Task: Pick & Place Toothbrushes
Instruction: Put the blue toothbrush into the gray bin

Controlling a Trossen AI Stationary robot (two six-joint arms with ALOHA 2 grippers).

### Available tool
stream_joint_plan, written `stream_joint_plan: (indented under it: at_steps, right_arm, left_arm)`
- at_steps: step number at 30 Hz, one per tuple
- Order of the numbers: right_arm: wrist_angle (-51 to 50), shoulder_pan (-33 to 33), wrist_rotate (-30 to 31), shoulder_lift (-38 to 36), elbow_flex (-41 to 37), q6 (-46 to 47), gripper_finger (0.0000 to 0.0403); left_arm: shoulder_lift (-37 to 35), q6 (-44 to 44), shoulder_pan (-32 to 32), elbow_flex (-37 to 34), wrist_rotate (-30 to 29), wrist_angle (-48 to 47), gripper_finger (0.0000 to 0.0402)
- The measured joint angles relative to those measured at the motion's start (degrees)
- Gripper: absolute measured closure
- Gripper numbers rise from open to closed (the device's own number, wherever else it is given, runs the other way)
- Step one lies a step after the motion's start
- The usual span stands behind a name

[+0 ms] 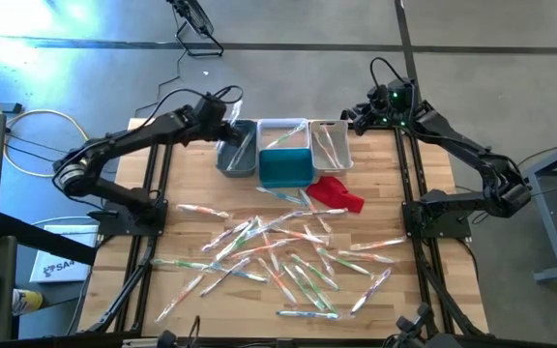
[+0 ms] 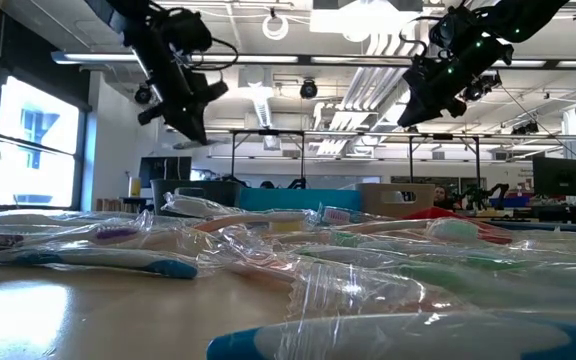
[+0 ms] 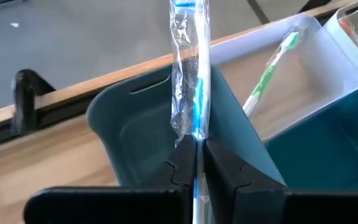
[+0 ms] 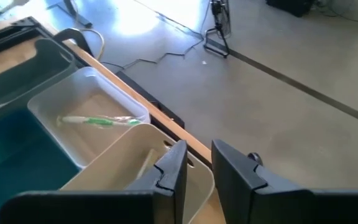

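Note:
My left gripper [image 3: 195, 163] is shut on a blue-handled toothbrush [image 3: 191, 62] in a clear wrapper, above the grey bin [image 3: 135, 124] at the table's far side [image 1: 230, 130]. Many more wrapped toothbrushes [image 1: 278, 256] lie loose on the wooden table. A green-handled one [image 4: 98, 121] lies on the floor of the white bin [image 1: 283, 135]. My right gripper [image 4: 197, 168] hovers open over the beige bin [image 1: 329, 145], with nothing between its fingers. My left gripper pinches the blue toothbrush between its two fingers, on the wrapped handle [image 3: 196, 134]. The brush runs across the fingers and sticks out on both sides of them. The fingers slant down toward the table's far side. The brush is lifted clear, above the grey bin.
The grey, white, teal [image 1: 285, 166] and beige bins stand close together at the far middle of the table. A red cloth [image 1: 338, 191] lies just in front of them. Dark frame rails [image 1: 153, 193] run along both sides. Cables lie on the floor beyond the far edge.

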Motion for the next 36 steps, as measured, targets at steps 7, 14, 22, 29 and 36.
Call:
stream_joint_plan:
  at_steps: [7, 14, 22, 29, 36]
  right_arm:
    - [-0.17, 0.00, 0.61, 0.00, 0.00, 0.02, 0.0336]
    - [-0.20, 0.00, 0.61, 0.00, 0.00, 0.00, 0.0336]
    - [-0.22, 0.00, 0.61, 0.00, 0.00, -0.02, 0.0336]
    - [-0.22, 0.00, 0.61, 0.00, 0.00, -0.06, 0.0336]
    - [-0.22, 0.00, 0.61, 0.00, 0.00, -0.12, 0.0336]
  left_arm:
    - [5.35, 0.21, 1.63, -0.01, 2.63, 0.80, 0.0389]
    - [9.72, 0.20, 1.46, -0.07, 3.80, 1.10, 0.0386]
    - [12.43, -0.23, 1.44, -0.04, 6.24, 1.14, 0.0385]
    - [13.41, -0.23, 1.46, -0.04, 6.06, 1.23, 0.0385]
    - [13.41, -0.23, 1.46, -0.04, 5.84, 1.27, 0.0384]
